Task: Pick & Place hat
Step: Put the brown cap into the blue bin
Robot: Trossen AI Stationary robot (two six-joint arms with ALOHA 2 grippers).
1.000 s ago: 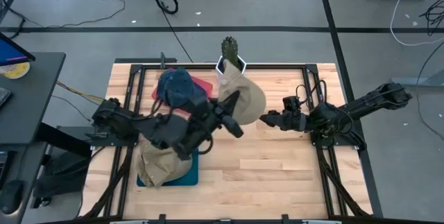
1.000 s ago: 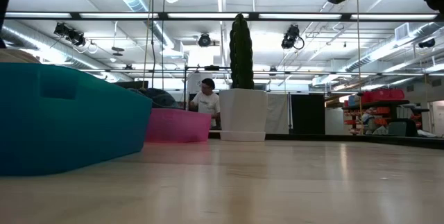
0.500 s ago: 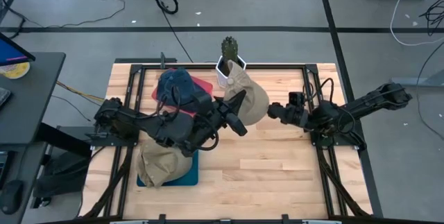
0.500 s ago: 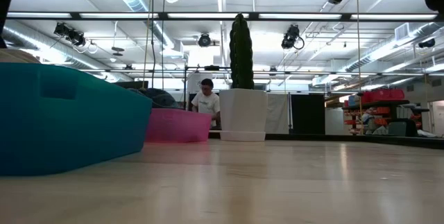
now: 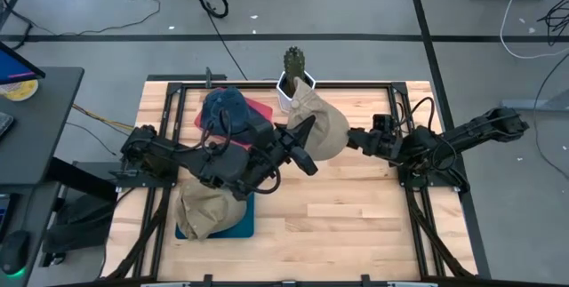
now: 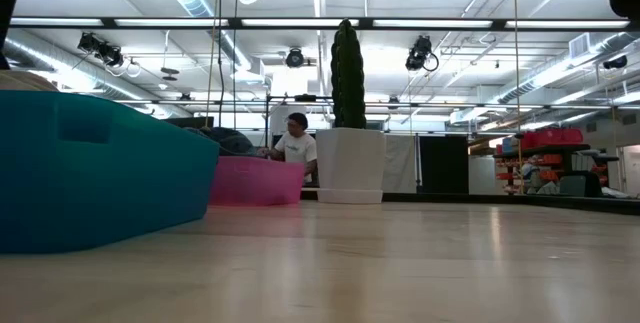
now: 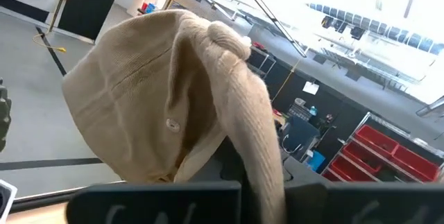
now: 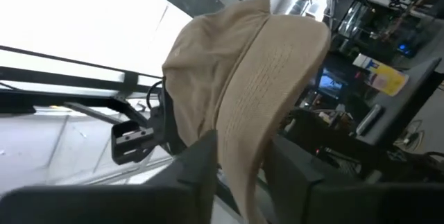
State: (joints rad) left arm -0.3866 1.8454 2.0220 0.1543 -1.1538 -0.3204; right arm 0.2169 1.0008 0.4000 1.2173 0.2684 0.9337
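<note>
Overhead, from left to right: a teal bin (image 5: pixel 238 225) at the counter's (image 5: pixel 356 216) left front holds a tan hat (image 5: pixel 203 209); behind it a navy cap (image 5: pixel 224 109) lies over a pink bin (image 5: pixel 259 109). The left arm reaches rightward across the bins, and its left gripper (image 5: pixel 302 149) has its jaws fully closed on the near edge of the beige hat (image 5: pixel 322 127), which hangs in the air above the counter's middle, just in front of a white pot (image 5: pixel 286 87) with a cactus (image 5: pixel 294 59). Opposite, the right gripper (image 5: pixel 357 138) meets the hat's far side; in the right wrist view its jaws stand on either side of the brim (image 8: pixel 267 106), partly closed around it, though whether they press the cloth cannot be told. At counter height, a person (image 6: pixel 296 147) shows in the room behind the pot (image 6: pixel 349 163).
</note>
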